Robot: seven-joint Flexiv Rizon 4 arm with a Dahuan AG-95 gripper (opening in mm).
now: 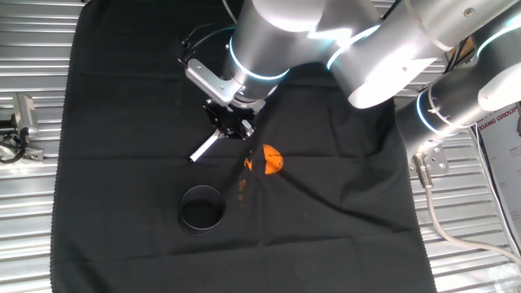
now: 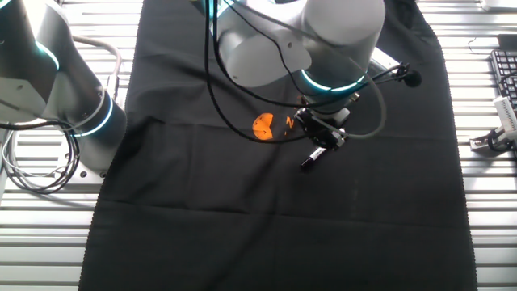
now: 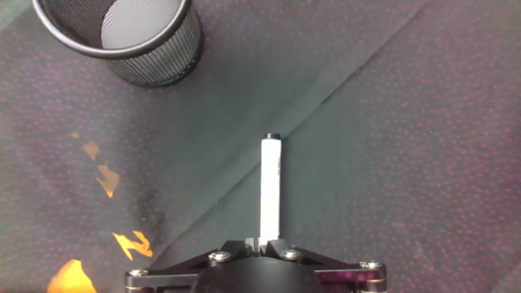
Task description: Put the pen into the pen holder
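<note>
My gripper [image 1: 229, 126] is shut on the pen [image 1: 205, 147], a thin white stick with a dark tip that juts out down-left from the fingers, above the black cloth. In the hand view the pen [image 3: 270, 187] points away from the closed gripper [image 3: 259, 242]. In the other fixed view the pen [image 2: 314, 157] hangs below the gripper [image 2: 327, 139]. The pen holder [image 1: 201, 209], a black mesh cup, stands upright on the cloth in front of and below the pen tip; it shows at the top left of the hand view [image 3: 155, 49]. It is not seen in the other fixed view.
A small orange object [image 1: 272, 160] and orange scraps [image 3: 107, 181] lie on the black cloth [image 1: 122, 122] to the right of the cup. My own arm base [image 1: 456, 106] stands at the right. A keyboard edge [image 2: 502, 73] lies at the table's side.
</note>
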